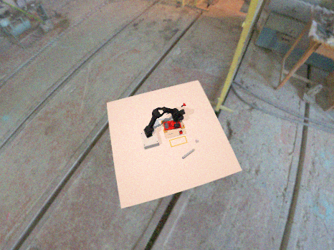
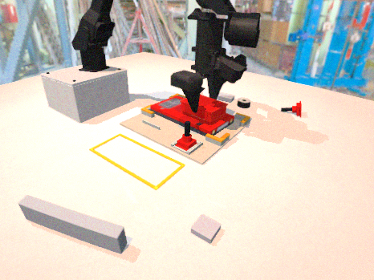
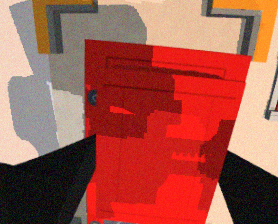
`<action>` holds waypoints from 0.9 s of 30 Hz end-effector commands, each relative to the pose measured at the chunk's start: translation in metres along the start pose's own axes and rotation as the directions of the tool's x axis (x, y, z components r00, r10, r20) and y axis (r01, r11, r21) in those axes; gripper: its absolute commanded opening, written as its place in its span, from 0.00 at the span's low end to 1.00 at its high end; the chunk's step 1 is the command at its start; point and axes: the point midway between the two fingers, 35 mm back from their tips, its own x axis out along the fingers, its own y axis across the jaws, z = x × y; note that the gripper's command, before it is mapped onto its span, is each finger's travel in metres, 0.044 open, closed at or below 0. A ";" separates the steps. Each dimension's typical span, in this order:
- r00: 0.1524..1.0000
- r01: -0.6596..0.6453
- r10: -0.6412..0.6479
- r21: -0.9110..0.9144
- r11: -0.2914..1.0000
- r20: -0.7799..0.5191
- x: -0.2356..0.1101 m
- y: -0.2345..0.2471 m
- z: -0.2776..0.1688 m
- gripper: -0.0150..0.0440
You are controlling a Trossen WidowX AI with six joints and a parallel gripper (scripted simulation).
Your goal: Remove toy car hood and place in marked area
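The red toy car (image 2: 160,105) (image 3: 120,50) sits between corner brackets on a thin board. Its hood (image 2: 213,110) (image 3: 145,172) is the raised red block on the car's near half. My gripper (image 2: 204,104) (image 3: 158,147) points down over the car and is shut on the hood, one black finger on each side of it. The hood is at the car; whether it is lifted a little is hard to tell. The marked area, a yellow rectangle outline (image 2: 152,150) (image 1: 179,144), lies on the table beside the board, with nothing in it.
A red part with an upright black pin (image 2: 186,140) stands on the board between car and outline. Orange-topped brackets (image 2: 218,137) hug the car. A black-sided disc (image 2: 243,103) and another red part (image 2: 297,109) lie beyond. A grey bar (image 2: 72,222) and grey block (image 2: 205,228) lie in front.
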 end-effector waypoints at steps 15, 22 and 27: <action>1.000 -0.001 0.001 0.000 1.000 0.003 -0.014 0.000 0.000 0.25; 1.000 -0.001 0.001 0.000 1.000 0.003 -0.020 0.000 0.000 0.25; 1.000 -0.001 0.001 0.000 1.000 0.003 -0.041 0.000 0.001 0.25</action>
